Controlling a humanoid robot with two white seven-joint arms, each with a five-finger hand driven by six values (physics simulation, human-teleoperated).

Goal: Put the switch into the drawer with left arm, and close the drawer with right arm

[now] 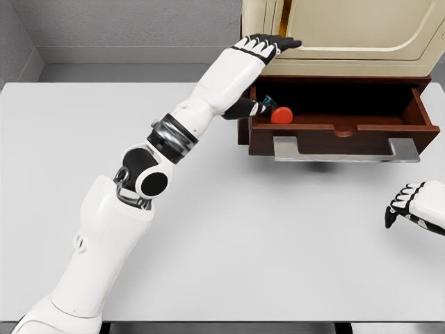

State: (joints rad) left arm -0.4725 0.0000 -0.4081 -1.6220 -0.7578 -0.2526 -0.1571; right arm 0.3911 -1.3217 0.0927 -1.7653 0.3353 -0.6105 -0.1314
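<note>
Apparently first step looked done: switch (277,113), red button on dark body, lay inside open drawer (348,118) at left end. Left hand (268,45) hovered above, at cabinet (348,35) edge, fingers spread, holding nothing. Right hand (417,205) hovered above table (278,243) at right, well apart from drawer handle (345,149), fingers loosely curled, empty. Closing drawer remained. Count: one switch, one drawer, one cabinet, two hands.
</note>
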